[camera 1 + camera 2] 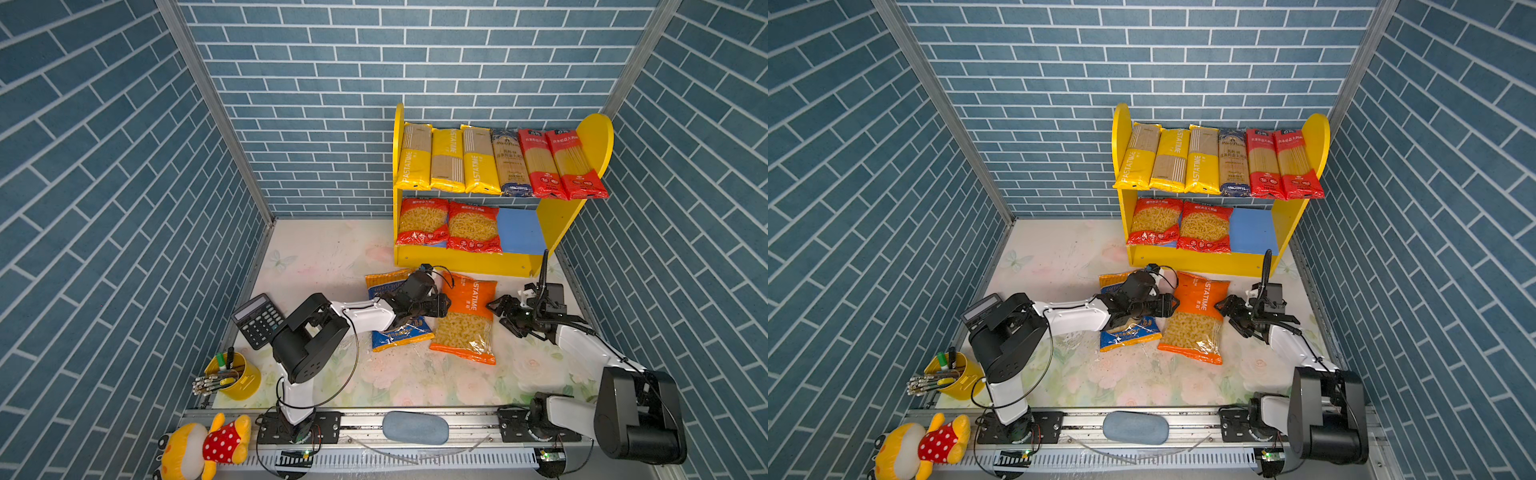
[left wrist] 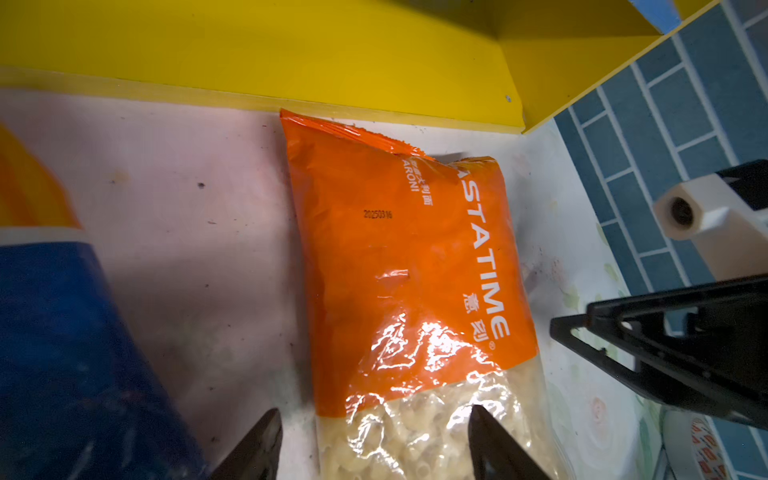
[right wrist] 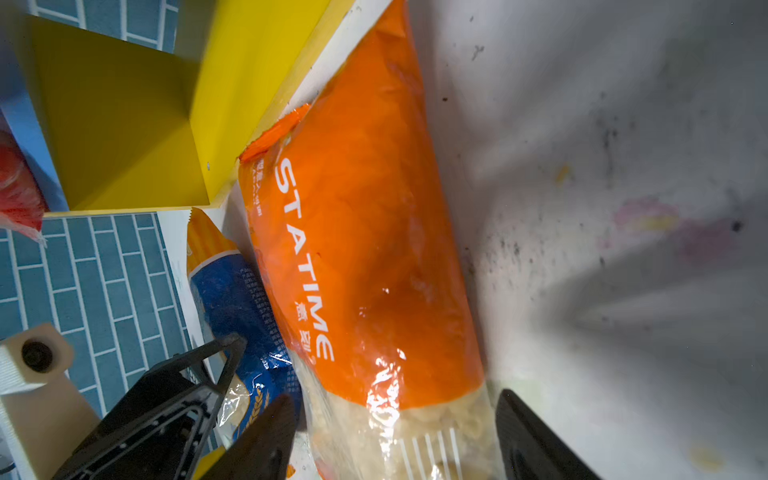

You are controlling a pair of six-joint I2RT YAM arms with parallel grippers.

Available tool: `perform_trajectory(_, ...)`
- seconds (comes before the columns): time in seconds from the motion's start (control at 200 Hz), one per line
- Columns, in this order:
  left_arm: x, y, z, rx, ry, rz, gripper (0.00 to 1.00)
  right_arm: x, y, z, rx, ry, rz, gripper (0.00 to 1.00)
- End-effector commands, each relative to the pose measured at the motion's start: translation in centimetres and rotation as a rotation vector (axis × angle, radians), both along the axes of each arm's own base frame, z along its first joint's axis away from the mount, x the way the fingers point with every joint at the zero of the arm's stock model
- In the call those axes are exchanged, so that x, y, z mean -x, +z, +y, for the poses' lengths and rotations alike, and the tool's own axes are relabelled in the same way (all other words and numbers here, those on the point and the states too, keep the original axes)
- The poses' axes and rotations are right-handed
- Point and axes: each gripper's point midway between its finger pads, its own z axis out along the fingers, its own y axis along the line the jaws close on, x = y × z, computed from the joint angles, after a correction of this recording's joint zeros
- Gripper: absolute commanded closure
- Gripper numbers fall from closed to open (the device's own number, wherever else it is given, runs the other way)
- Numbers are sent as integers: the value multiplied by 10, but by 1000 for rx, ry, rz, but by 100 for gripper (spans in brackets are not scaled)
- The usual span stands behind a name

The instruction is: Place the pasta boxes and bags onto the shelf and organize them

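Eight of ten are up on the shelf point(image 1: 457, 262)! On the top tier sit three yellow-tan packs point(image 1: 446, 160), one blue pack point(image 1: 512, 164) and two red packs point(image 1: 540, 166). Below are two red bags point(image 1: 424, 222), with a gap at right. Two remain on the worktop point(image 1: 332, 266): the blue bag point(image 1: 399, 337) and the orange bag point(image 1: 465, 328). The left claw point(image 1: 444, 306) and right claw point(image 1: 496, 309) are both spread, flanking the orange bag and gripping nothing.

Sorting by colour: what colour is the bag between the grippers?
Orange, clear at one end; the bag shows best in the left wrist view.
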Motion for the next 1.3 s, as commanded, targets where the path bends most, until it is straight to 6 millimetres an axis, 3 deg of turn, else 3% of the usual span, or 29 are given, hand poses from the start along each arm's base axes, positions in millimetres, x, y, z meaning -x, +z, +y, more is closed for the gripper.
perform_trajectory(0.0,7,-16,-10,26,-34,41,31,-11,-5,2,-6,27,-62,22)
perform_trajectory(0.265,8,-32,-21,69,-41,95,39,-24,-30,-1,30,43,-29,28)
perform_trajectory(0.47,8,-34,-29,99,-59,104,46,-33,-35,9,-6,35,-89,44)
perform_trajectory(0.72,7,-28,-31,123,-67,97,54,-37,-8,35,-5,111,-255,67)
perform_trajectory(1.155,8,11,-23,190,-72,52,50,-22,55,22,116,119,-480,97)
perform_trajectory(1.295,14,22,-17,202,-82,36,47,-13,78,23,111,117,-532,100)
